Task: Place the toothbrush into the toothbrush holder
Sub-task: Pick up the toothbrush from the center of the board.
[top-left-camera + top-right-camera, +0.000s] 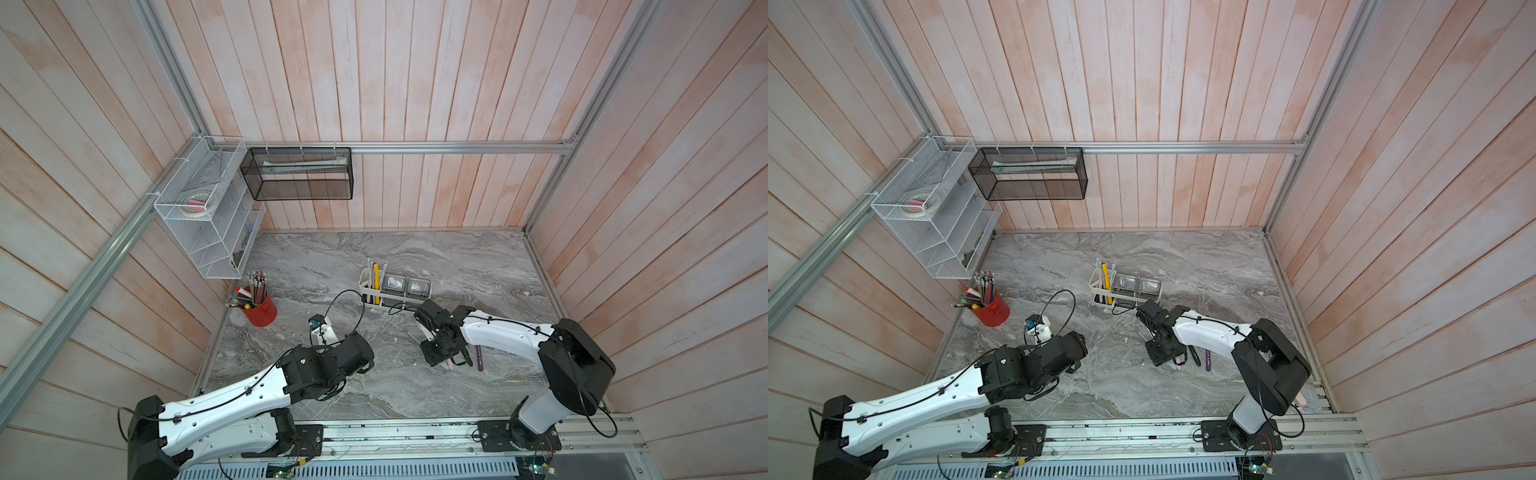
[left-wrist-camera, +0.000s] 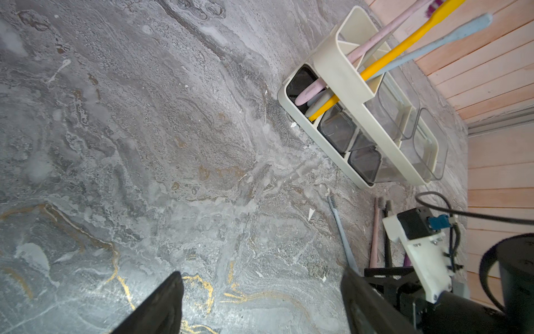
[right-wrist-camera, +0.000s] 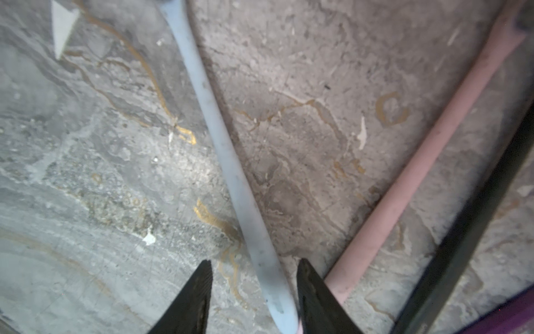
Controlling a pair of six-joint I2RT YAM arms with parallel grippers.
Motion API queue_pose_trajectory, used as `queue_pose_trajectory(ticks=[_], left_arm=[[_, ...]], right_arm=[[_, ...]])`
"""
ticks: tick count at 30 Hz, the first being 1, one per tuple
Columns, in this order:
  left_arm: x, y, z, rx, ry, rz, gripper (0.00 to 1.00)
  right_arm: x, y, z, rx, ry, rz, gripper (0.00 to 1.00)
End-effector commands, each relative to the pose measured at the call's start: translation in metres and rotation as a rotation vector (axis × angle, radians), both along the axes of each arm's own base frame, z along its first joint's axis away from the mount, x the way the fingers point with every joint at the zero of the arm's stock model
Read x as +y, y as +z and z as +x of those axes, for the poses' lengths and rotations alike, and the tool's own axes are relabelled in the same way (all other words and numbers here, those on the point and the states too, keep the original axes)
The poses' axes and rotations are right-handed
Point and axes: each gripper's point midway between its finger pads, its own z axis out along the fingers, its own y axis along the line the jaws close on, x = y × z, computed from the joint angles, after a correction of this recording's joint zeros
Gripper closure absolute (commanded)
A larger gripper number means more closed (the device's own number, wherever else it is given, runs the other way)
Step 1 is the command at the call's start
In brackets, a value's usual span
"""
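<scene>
The toothbrush holder, a white oblong caddy, stands mid-table with several brushes upright in its slotted end and two clear cups beside them. A light blue toothbrush lies flat on the marble. My right gripper is down over its handle end, jaws astride it. One finger touches the handle and the other stands clear, so it is open. My left gripper hovers wide open over bare marble, holding nothing.
A pink toothbrush and a black one lie right next to the blue one, with a purple strip beyond. A red cup of pencils stands at the left. White and black mesh racks hang on the walls.
</scene>
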Motion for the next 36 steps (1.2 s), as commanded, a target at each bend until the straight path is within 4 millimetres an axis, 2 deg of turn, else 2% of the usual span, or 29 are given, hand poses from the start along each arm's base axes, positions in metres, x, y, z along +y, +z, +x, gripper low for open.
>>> queue_pose_trajectory(ticks=[1, 9, 19, 28, 36], left_arm=[[0.004, -0.006, 0.001, -0.004, 0.009, 0.020, 0.14], [0.002, -0.003, 0.004, -0.017, 0.007, 0.022, 0.14], [-0.002, -0.005, 0.005, -0.010, -0.003, 0.022, 0.13], [-0.005, -0.005, 0.005, -0.010, -0.011, 0.012, 0.13], [-0.010, -0.009, 0.006, -0.007, -0.019, 0.005, 0.13]], right_arm=[[-0.005, -0.009, -0.011, 0.041, 0.003, -0.004, 0.54], [-0.011, -0.016, -0.027, 0.075, 0.003, -0.002, 0.60], [-0.012, -0.021, -0.029, 0.082, 0.014, -0.016, 0.69], [0.002, -0.004, -0.027, 0.053, 0.046, 0.032, 0.79], [0.009, 0.013, -0.024, 0.004, 0.055, 0.047, 0.82]])
